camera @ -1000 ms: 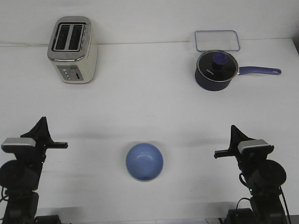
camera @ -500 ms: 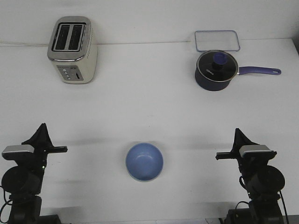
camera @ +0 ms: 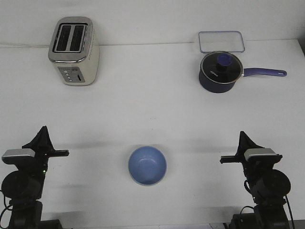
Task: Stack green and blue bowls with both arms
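The light blue bowl [camera: 147,165] stands upright on the white table near the front edge, midway between the arms. No green bowl shows on its own; I cannot tell whether it lies under the blue one. My left gripper [camera: 43,131] is far to the bowl's left, its fingers together in one point and empty. My right gripper [camera: 244,136] is far to the bowl's right, likewise shut and empty. Neither touches the bowl.
A cream toaster [camera: 74,51] stands at the back left. A dark navy saucepan [camera: 218,71] with a long handle pointing right stands at the back right, with a clear rectangular container [camera: 221,41] behind it.
Both arms have barely moved. The blue bowl has not moved.
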Robot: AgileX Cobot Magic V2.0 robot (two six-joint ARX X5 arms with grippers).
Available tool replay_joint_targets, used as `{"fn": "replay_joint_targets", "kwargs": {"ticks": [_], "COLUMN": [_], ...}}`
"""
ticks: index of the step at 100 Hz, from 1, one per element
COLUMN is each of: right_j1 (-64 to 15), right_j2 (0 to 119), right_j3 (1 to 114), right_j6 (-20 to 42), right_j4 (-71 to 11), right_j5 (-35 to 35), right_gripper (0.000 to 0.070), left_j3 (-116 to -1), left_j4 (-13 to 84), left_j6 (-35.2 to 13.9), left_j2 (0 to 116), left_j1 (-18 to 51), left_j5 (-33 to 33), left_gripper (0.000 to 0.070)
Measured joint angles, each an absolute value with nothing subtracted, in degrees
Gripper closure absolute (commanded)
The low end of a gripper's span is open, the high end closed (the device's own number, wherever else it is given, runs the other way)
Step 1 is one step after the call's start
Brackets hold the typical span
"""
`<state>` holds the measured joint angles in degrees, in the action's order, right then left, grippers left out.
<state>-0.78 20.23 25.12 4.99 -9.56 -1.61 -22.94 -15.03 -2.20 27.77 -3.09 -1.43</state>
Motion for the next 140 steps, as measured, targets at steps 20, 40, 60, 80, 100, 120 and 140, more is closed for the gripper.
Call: {"fn": "replay_joint_targets", "kwargs": {"ticks": [20,40,60,80,100,120,140], "right_j1": [-0.8,-0.8,-0.8,-0.8,-0.8,-0.8,-0.8], "right_j2": [20.2,20.2,20.2,20.2,20.2,20.2,20.2], "right_j3": [25.1,25.1,25.1,25.1,25.1,25.1,25.1], "right_j6": [5.0,5.0,5.0,5.0,5.0,5.0,5.0], "right_j4": [-9.6,-9.6,-9.6,-9.5,-9.5,-9.5,-9.5], "right_j5": [-1.6,-1.6,-1.5,-1.5,-1.5,-1.5,-1.5], "right_gripper": [0.07,0.07,0.07,0.07,0.07,0.07,0.07], "left_j3": [-17.9,-4.2,-1.9,-1.9,-1.9,-1.9,-1.9], "left_j4": [-9.6,-7.4,-7.4,-6.0,-5.8,-5.8,-5.8], "left_j6": [-0.5,0.1,0.1,0.6,0.6,0.6,0.6], "left_j2": [18.1,5.0,0.2,0.3,0.3,0.3,0.3], "left_j1": [-2.7,-2.7,-2.7,-2.5,-2.5,-2.5,-2.5], "left_j5": [-1.4,-1.4,-1.4,-1.4,-1.4,-1.4,-1.4], "left_gripper": [0.0689,0.0689,0.0688,0.0687,0.0686,0.0687,0.0687]}}
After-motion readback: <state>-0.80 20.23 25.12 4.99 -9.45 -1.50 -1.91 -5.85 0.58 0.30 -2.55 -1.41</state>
